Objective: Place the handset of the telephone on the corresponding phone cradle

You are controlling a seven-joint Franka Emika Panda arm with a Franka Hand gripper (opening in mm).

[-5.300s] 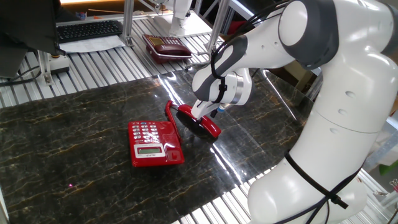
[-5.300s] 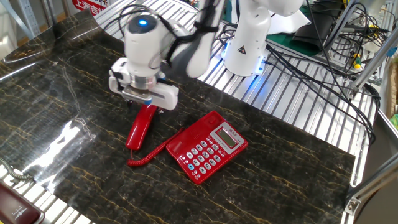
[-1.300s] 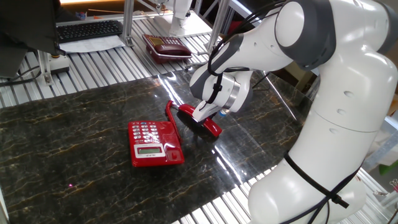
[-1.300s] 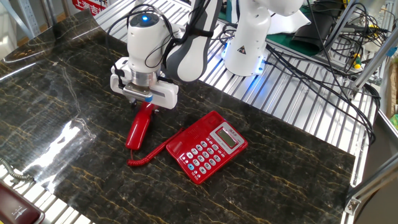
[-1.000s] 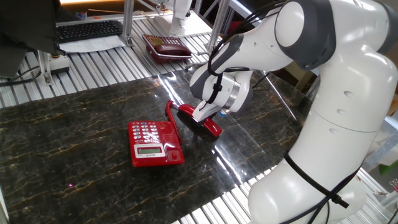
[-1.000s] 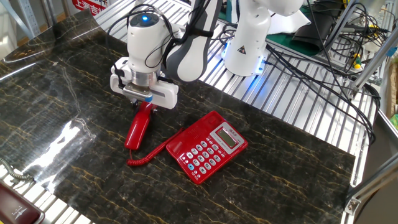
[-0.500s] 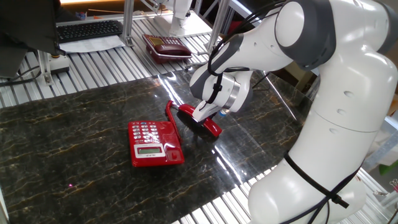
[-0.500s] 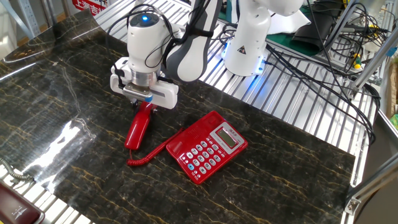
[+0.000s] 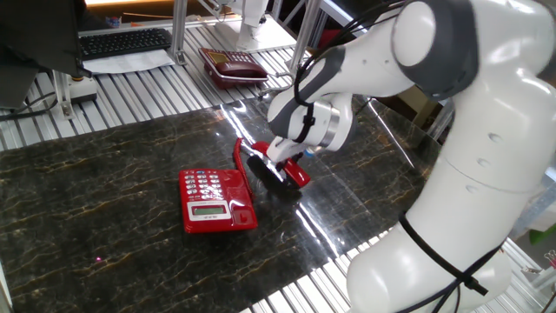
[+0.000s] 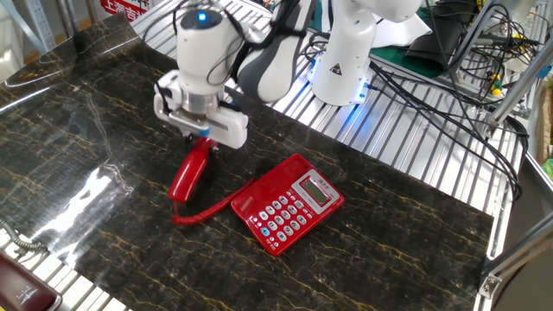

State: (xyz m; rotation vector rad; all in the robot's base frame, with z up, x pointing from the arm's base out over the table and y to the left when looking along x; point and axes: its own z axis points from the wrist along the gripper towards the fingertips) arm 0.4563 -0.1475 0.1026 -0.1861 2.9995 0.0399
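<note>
Hanging tilted from the claw [image 10: 200, 135]; handset [image 10: 189, 170] beside telephone [image 10: 288, 204].

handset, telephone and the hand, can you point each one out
handset [image 10: 184, 176]: the other fixed view, middle of its red body.
telephone [image 9: 217, 199]: one fixed view, on the keypad face.
hand [image 10: 200, 136]: the other fixed view, between the fingertips at the handset's upper end.

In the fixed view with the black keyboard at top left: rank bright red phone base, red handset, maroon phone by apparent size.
1. Bright red phone base, largest.
2. Maroon phone and red handset: not ranked. The maroon phone sits farther from the camera, and the gripper hides much of the handset.
</note>
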